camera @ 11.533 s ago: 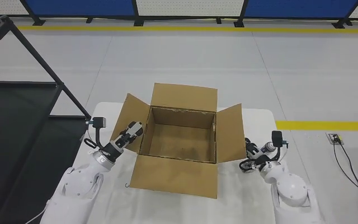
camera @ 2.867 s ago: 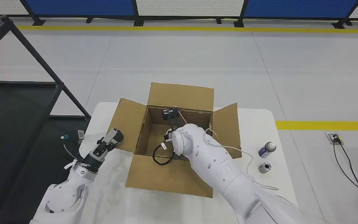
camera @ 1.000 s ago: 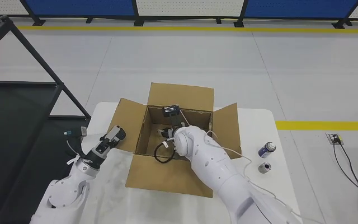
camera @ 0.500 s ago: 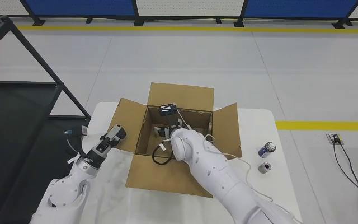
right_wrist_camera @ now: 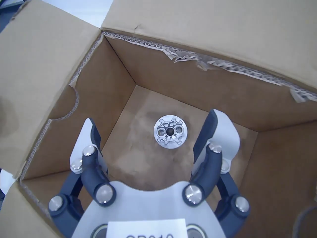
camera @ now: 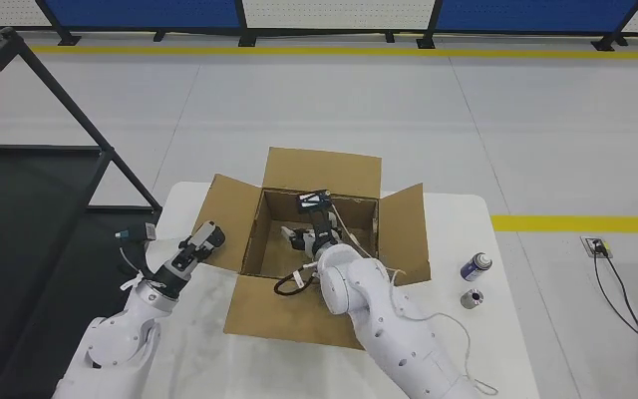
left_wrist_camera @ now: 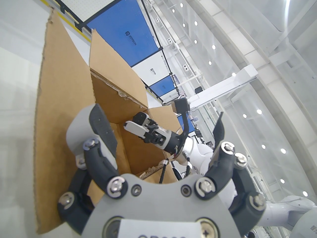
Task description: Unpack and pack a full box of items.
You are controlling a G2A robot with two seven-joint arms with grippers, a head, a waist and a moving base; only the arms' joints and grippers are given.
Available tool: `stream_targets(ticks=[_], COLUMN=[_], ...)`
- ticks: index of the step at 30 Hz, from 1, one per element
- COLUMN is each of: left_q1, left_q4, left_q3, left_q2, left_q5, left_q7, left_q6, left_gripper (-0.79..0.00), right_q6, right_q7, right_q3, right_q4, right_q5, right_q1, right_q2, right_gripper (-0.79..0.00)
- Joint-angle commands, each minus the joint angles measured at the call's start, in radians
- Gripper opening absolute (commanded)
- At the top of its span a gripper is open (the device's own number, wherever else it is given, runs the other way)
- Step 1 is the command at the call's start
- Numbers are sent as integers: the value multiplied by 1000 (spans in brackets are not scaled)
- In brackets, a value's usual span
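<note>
An open cardboard box [camera: 324,172] stands mid-table with its flaps spread. My right gripper [camera: 295,237] hangs inside it, open and holding nothing. In the right wrist view this right gripper [right_wrist_camera: 152,125] is above a round metal part [right_wrist_camera: 170,134] that lies flat on the floor of the box [right_wrist_camera: 198,90], apart from both fingers. My left gripper [camera: 207,239] sits outside the box beside its left flap, open and empty. The left wrist view looks past the left gripper [left_wrist_camera: 158,122] along the flap [left_wrist_camera: 62,87] to the right gripper [left_wrist_camera: 138,125].
A blue-and-white spray can [camera: 476,266] and a small metal item [camera: 471,298] stand on the white table [camera: 449,339] right of the box. A black frame [camera: 60,150] rises left of the table. Bare tabletop lies in front of the box at both sides.
The right arm came from the table's right side into the box; over the last second its wrist shifted slightly right. The left gripper drew back from the left flap. The box shifted a little left.
</note>
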Motion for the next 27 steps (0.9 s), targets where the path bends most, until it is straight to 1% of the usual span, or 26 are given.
stream_targets(ticks=[1,2,4,9,18,22,27], left_q1=[-3,-5,-8,-17,-36,-51,-71], left_q4=[1,2,4,10,18,18,20], left_q3=[2,4,6,17,39,52,71], left_q2=[0,0,-1,-2,-4,-5,-7], left_q5=[0,0,0,1,4,6,14], left_q7=[-1,-3,-5,-11,-25,-34,-45], left_q6=[0,0,1,1,3,6,13], left_gripper=[0,0,0,0,0,0,0], right_q6=[-3,-4,1,0,40,78,149], right_q7=[21,33,60,124,157,153,155], right_q3=[29,43,73,161,324,397,492], right_q4=[-102,-146,-227,-428,-771,-868,-925], right_q5=[-41,-62,-99,-167,-266,-292,-291], right_q1=[-57,-82,-125,-221,-442,-528,-590], right_q2=[14,20,32,55,85,92,95], right_gripper=[-9,-18,-9,-15,0,0,0])
